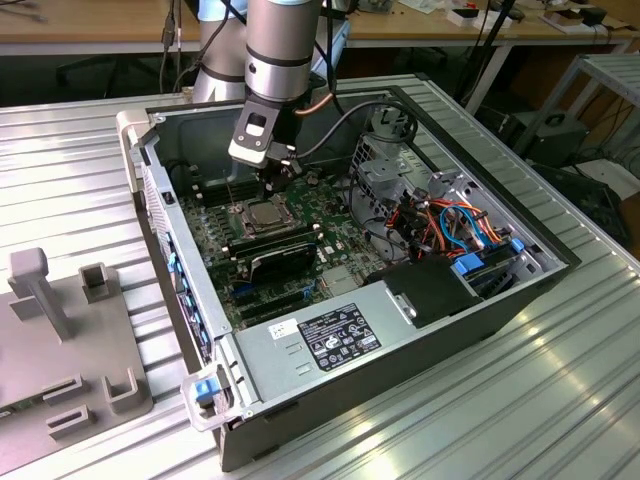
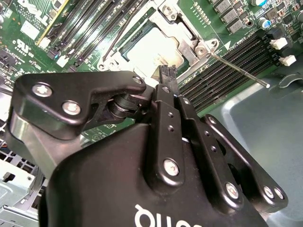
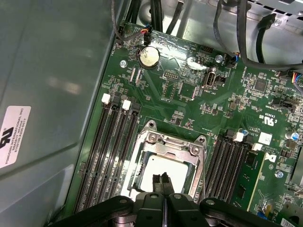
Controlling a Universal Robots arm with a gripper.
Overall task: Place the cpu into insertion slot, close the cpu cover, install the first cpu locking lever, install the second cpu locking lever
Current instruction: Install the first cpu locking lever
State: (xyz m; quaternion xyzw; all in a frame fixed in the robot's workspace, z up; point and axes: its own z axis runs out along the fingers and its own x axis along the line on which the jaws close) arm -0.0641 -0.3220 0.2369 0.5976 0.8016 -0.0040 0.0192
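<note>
First wrist view: claw [image 3: 163, 179], tips together and empty, over cpu [image 3: 150, 164] framed by lowered cpu cover [image 3: 166, 145], apparently for pushing.

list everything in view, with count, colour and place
table: one, silvery, ribbed, under it all
case: one, dark, open, on the table
board: one, green, inside the case
cpu: one, silvery, mid-board
cover: one, silvery, lying around the cpu
memory slots: several, black, either side of the cpu
coin cell: one, silvery, on the board
cables: several, orange and blue, exterior view's right
fixture: one, grey, on the table, exterior view's left
arm: one, grey, above the board
gripper: one, black, shut, above the cpu
</note>
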